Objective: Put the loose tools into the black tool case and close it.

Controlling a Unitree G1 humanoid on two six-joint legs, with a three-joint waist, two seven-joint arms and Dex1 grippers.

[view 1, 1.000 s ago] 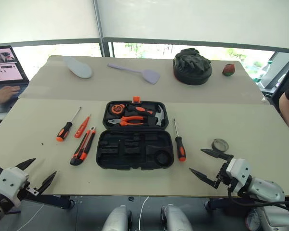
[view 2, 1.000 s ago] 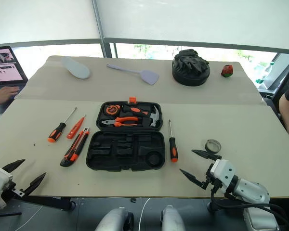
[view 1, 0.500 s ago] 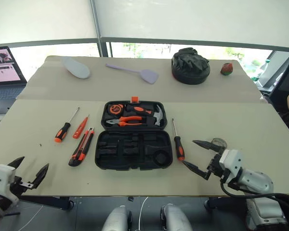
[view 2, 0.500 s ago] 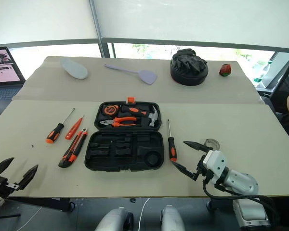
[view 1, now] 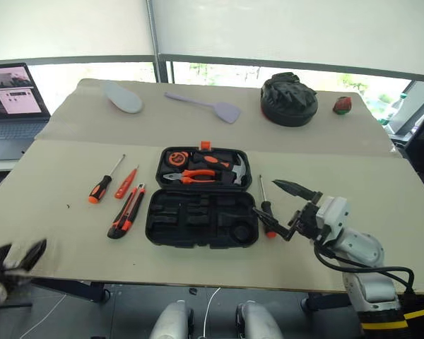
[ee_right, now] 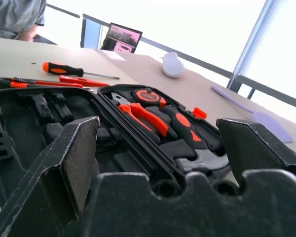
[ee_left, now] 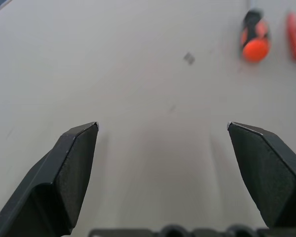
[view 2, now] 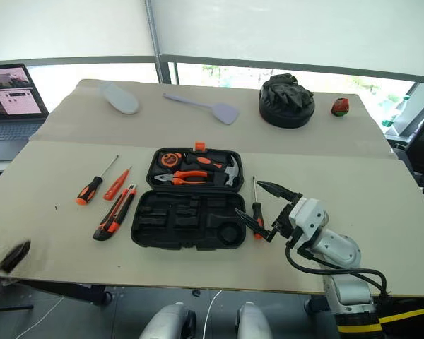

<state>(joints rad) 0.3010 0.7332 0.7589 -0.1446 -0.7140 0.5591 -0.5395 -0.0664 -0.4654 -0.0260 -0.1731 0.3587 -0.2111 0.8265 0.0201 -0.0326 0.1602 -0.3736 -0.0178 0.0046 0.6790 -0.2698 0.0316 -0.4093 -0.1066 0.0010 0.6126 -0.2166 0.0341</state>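
Note:
The black tool case (view 1: pixel 198 224) lies open mid-table, with pliers (view 1: pixel 192 177) and a hammer in its far half. Left of it lie two screwdrivers (view 1: pixel 99 188) (view 1: pixel 126 182) and the utility knife (view 1: pixel 126 210). A third screwdriver (view 1: pixel 266 209) lies beside the case's right side. My right gripper (view 1: pixel 265 198) hovers open over that screwdriver, its lower finger crossing the handle. The right wrist view looks across the case (ee_right: pixel 19 123) between the open fingers. My left gripper (view 1: pixel 18 256) is blurred at the table's near left corner, open and empty, with a screwdriver handle (ee_left: pixel 255 42) far ahead.
Along the far side lie a lilac spatula (view 1: pixel 205 106), a round black bag (view 1: pixel 288 100), a grey oval object (view 1: pixel 124 97) and a small red-green object (view 1: pixel 341 104). A laptop (view 1: pixel 14 92) stands far left. A person (ee_right: pixel 15 17) sits beyond the table.
My right gripper has risen and moved left to the screwdriver beside the case, still open. My left gripper has shifted and rolled at the near left corner. The camera has shifted slightly.

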